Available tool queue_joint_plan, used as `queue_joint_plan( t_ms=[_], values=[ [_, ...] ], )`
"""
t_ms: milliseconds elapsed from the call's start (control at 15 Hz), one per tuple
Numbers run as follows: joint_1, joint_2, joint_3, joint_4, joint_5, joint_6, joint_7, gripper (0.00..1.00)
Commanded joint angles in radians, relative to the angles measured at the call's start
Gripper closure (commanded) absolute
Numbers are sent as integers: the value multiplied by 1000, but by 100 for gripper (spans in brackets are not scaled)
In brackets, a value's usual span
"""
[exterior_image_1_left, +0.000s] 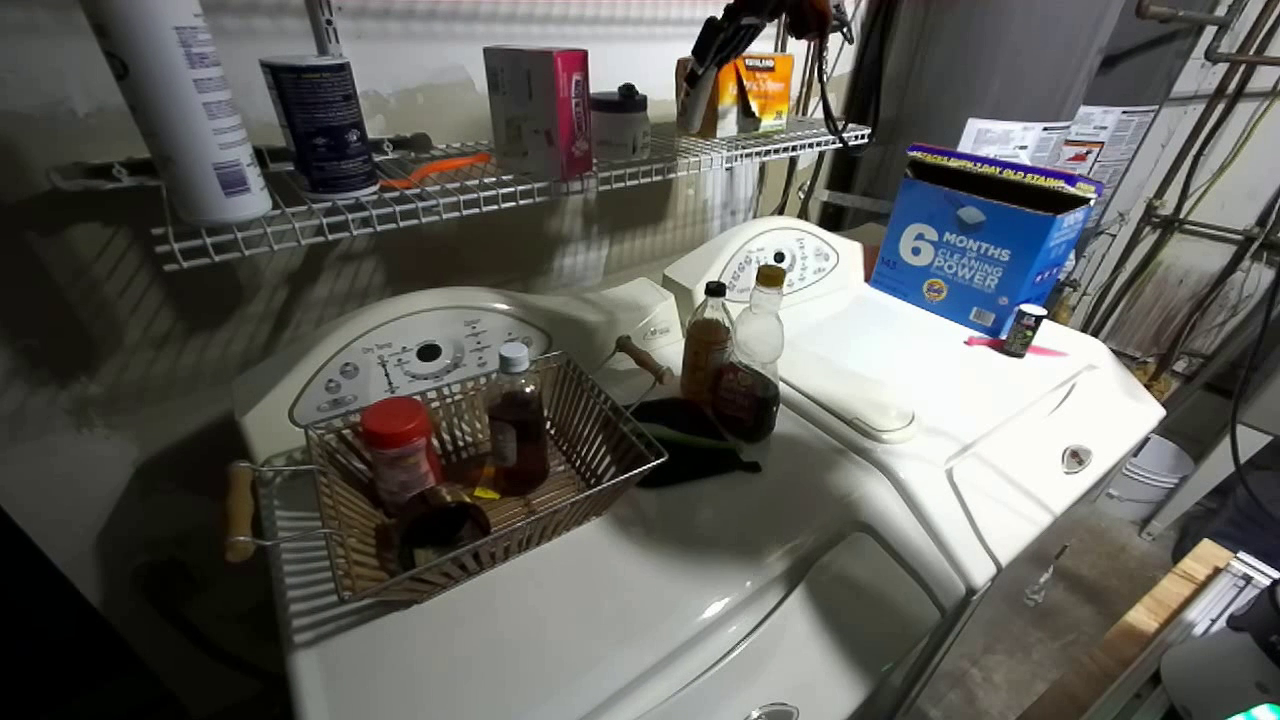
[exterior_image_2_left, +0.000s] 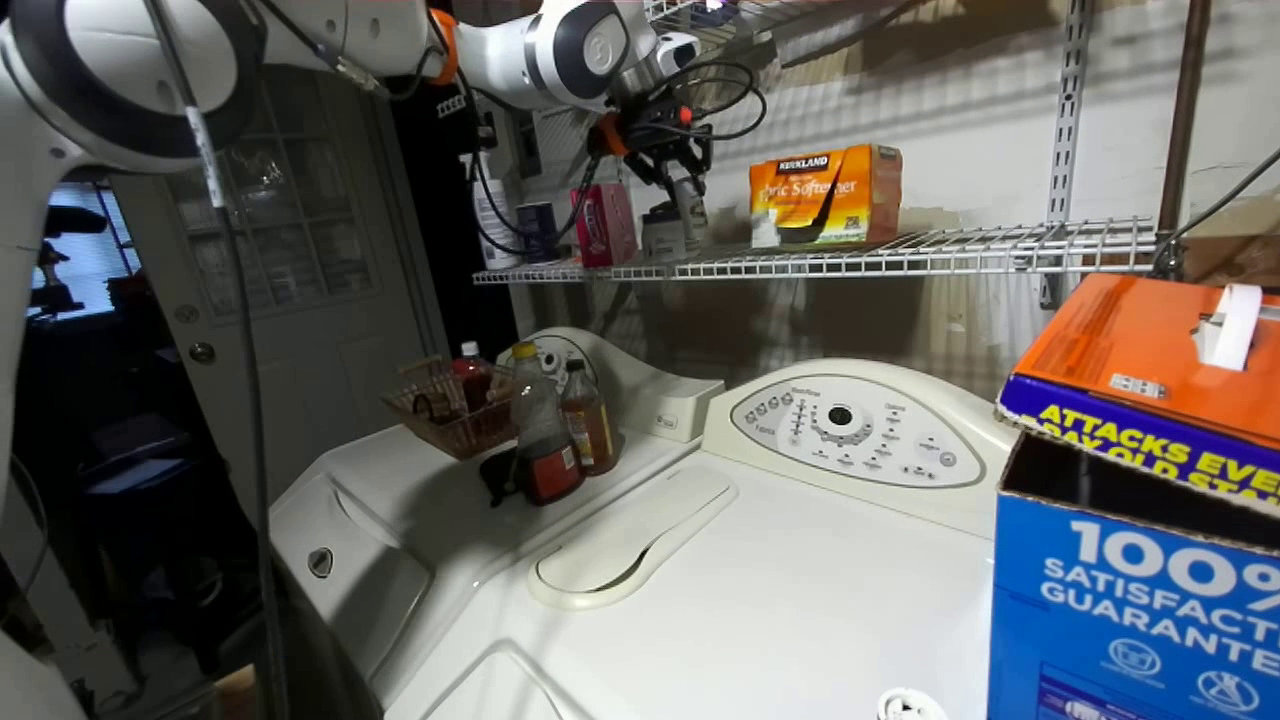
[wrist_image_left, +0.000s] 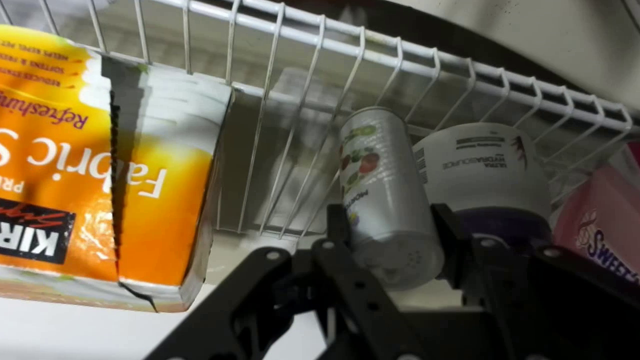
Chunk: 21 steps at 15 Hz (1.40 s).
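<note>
A white shaker canister (wrist_image_left: 387, 170) with fruit and vegetable pictures stands between the fingers of my gripper (wrist_image_left: 392, 225), which is shut on it near its holed top. In an exterior view the gripper (exterior_image_2_left: 675, 165) reaches down over the wire shelf (exterior_image_2_left: 960, 266) with the canister (exterior_image_2_left: 692, 208) below it. Whether the canister's base touches the shelf I cannot tell. Close by on the right in the wrist view is a white jar (wrist_image_left: 485, 165) with a dark purple lid. An orange fabric softener box (wrist_image_left: 165, 210), torn at the front, sits to the left.
Past the jar is a pink box (wrist_image_left: 600, 210). Farther along the shelf stand a dark blue canister (exterior_image_1_left: 318, 130) and a tall white bottle (exterior_image_1_left: 190, 120). Below, a wire basket (exterior_image_1_left: 590, 500), two syrup-like bottles (exterior_image_1_left: 750, 390) and a blue detergent box (exterior_image_1_left: 985, 250) rest on the white machines.
</note>
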<state>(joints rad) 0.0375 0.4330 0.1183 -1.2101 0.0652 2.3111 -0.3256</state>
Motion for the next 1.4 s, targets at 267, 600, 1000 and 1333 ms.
queue_joint_plan(
  t_ms=[267,600,1000,1333],
  values=[
    [27,169,-8,173,-34,25,-1,80],
    [37,206,-9,222,-39,22,-3,80],
    [46,229,-11,249,-39,15,1,10],
    [47,230,-16,259,-38,-11,9,0]
  ],
)
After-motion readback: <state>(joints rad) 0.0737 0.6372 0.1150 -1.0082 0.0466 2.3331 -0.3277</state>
